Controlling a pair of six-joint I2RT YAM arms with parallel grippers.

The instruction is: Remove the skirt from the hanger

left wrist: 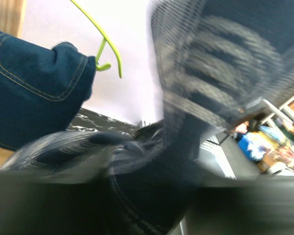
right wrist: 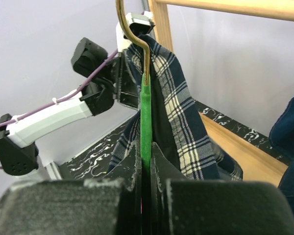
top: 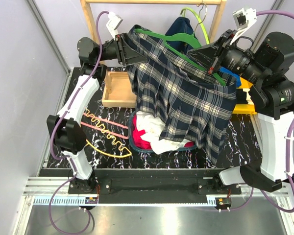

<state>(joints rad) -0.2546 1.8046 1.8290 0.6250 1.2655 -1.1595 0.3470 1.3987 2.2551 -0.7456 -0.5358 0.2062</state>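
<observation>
Reaching up from its base at the near left, the left arm (top: 81,98) ends in the left gripper (top: 129,51). Its fingers are closing on the left end of the skirt (top: 181,103) at the waistband, holding it high above the table (top: 237,139). Beside that arm a pink hanger (top: 104,128) and a pale yellow hanger (top: 118,147) lie flat on the dark marbled top. A shallow wooden box (top: 118,93) sits just beyond them, below the gripper.

The skirt spans the middle of the scene. Its waistband is slung between the two grippers, and its pleats fall toward the near edge. The lower cloth hangs in front of a basket (top: 131,138) that holds red cloth (top: 142,143) and white cloth (top: 154,129). In the left wrist view the plaid is a blur close to the lens.

The hanger (right wrist: 145,105) runs along the top of the waistband, with the skirt hanging against it and below it. How the cloth is fastened to it cannot be told. Its metal hook (right wrist: 130,29) points upward.

Behind, a denim garment (top: 182,29) hangs on a lime-green hanger (top: 196,17) from a wooden rail (top: 152,2).

On the right, the right gripper (right wrist: 145,152) is pinched tight on the hanger's green bar, one finger on each side.
</observation>
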